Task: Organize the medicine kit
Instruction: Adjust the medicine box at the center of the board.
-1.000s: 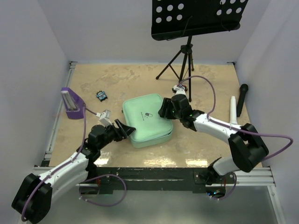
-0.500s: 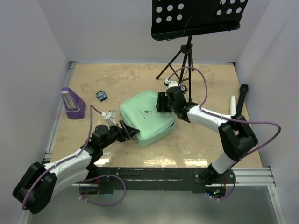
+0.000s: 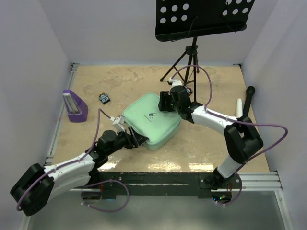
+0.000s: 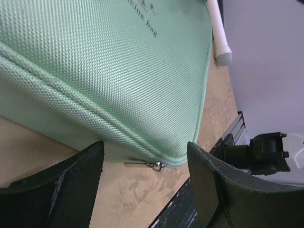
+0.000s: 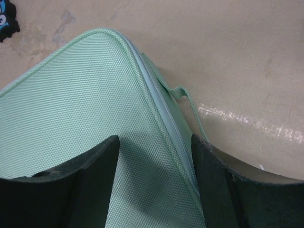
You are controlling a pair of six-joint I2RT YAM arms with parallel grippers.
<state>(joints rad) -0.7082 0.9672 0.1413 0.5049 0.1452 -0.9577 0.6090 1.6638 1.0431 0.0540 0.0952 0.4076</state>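
The mint-green medicine kit lies closed and turned at an angle mid-table, its pill logo facing up. My left gripper is open at the kit's near-left edge. In the left wrist view the kit's zipped side sits just ahead of the open left gripper, and a small metal zipper pull hangs from the zip between the fingers. My right gripper is open at the kit's far corner. In the right wrist view the right gripper straddles the lid's piped edge, with a thin green loop beside it.
A purple stand is at the left wall, and a small black-and-blue item lies near it. A music stand's tripod is behind the kit. A white tube and a black microphone lie at the right.
The kit has turned counter-clockwise. My left gripper moved right along its near edge. My right gripper moved back to its far corner.
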